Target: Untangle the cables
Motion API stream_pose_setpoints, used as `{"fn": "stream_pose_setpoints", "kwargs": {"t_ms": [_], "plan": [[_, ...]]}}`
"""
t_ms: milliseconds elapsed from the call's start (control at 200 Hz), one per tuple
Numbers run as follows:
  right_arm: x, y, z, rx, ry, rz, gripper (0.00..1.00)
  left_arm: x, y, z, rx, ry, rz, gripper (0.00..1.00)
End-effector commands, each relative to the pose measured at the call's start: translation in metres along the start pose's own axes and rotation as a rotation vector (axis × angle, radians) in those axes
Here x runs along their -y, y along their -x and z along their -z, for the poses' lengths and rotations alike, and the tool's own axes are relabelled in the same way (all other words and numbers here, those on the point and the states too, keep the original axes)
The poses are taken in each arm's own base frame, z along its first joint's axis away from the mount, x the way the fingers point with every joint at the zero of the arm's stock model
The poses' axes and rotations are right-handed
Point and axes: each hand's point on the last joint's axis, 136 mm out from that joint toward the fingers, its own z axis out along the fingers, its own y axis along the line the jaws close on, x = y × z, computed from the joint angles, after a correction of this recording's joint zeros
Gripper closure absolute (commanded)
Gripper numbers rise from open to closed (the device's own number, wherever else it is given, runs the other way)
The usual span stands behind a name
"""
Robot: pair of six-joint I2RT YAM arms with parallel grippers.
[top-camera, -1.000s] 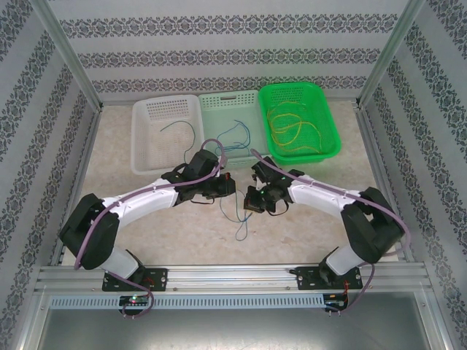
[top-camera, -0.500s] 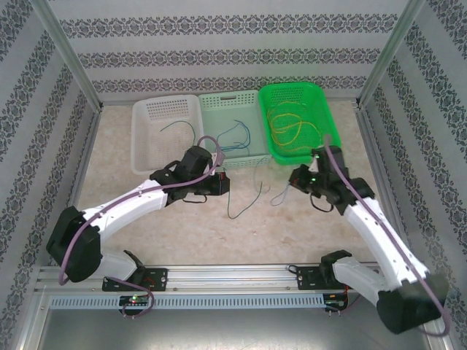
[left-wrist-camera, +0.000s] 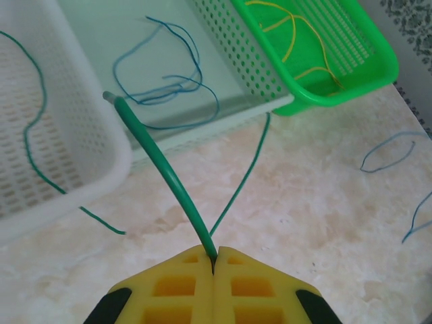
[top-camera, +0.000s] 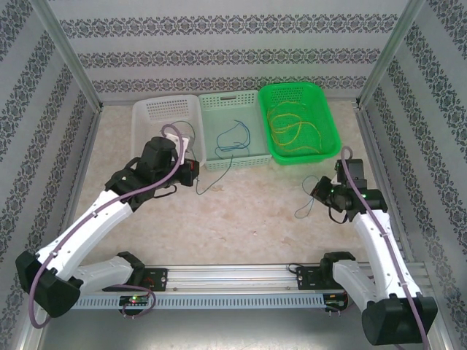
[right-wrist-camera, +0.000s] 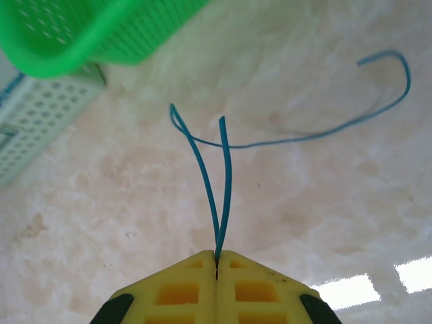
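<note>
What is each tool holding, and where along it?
Left tool pinches the green cable, right tool the blue cable; each grips partway along, two strands emerging.

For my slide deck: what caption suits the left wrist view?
Left gripper shut on a green cable above the marbled table.
</note>
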Motion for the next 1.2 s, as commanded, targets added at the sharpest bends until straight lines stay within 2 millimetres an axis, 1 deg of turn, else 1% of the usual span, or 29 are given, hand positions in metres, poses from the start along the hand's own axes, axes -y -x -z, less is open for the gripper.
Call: {"fn": "stream_pose_setpoints", "kwargs": {"t_ms": [0,110,235,305,400,455,480,500,545,570,624,659,679,849,964,1074,1199], "plan": [[-0.003,-0.018,-0.013,-0.045,0.034,0.004,1.00,-0.017,0.007,0.010,0.020,0.071,-0.024,0.99],[-0.018,-0.038,-0.028,-0.095,0.089,0.042,1.00,-0.026,0.017,0.010,0.037,0.097,-0.009,0.99],[-0.022,-0.057,-0.042,-0.142,0.061,0.093,1.00,-0.029,0.032,0.007,0.048,0.091,-0.013,0.99],[-0.026,-0.062,-0.050,-0.158,0.062,0.101,1.00,-0.033,0.041,0.005,0.059,0.109,-0.019,0.99],[-0.034,-0.066,-0.057,-0.175,0.074,0.117,1.00,-0.049,0.051,0.003,0.057,0.160,-0.001,0.99],[-0.038,-0.067,-0.059,-0.189,0.076,0.139,1.00,-0.048,0.057,0.002,0.057,0.128,0.000,0.99],[-0.039,-0.068,-0.060,-0.196,0.072,0.152,0.95,-0.046,0.059,0.002,0.058,0.107,0.000,0.99],[-0.040,-0.068,-0.060,-0.198,0.065,0.162,0.88,-0.044,0.060,0.001,0.058,0.092,-0.002,0.99],[-0.039,-0.066,-0.061,-0.199,0.041,0.188,0.66,-0.040,0.063,-0.001,0.061,0.064,-0.014,0.99],[-0.039,-0.064,-0.061,-0.196,0.027,0.202,0.58,-0.038,0.064,-0.003,0.061,0.052,-0.015,0.99],[-0.042,-0.059,-0.059,-0.181,0.019,0.222,0.37,-0.036,0.063,-0.008,0.051,0.038,-0.014,0.99],[-0.047,-0.056,-0.058,-0.170,0.034,0.229,0.18,-0.037,0.062,-0.011,0.043,0.041,-0.009,0.99],[-0.049,-0.054,-0.058,-0.165,0.042,0.230,0.13,-0.038,0.061,-0.012,0.040,0.043,-0.006,0.99],[-0.085,-0.042,-0.045,-0.081,0.171,0.265,0.13,-0.031,0.061,-0.019,0.034,-0.009,0.002,0.99],[-0.119,-0.036,-0.031,-0.001,0.278,0.320,0.13,-0.018,0.063,-0.021,0.034,-0.083,0.013,0.99],[-0.154,-0.031,-0.019,0.047,0.399,0.320,0.13,-0.009,0.066,-0.024,0.040,-0.143,0.043,1.00],[-0.191,-0.029,-0.020,0.039,0.515,0.273,0.13,0.002,0.068,-0.028,0.052,-0.221,0.068,1.00]]}}
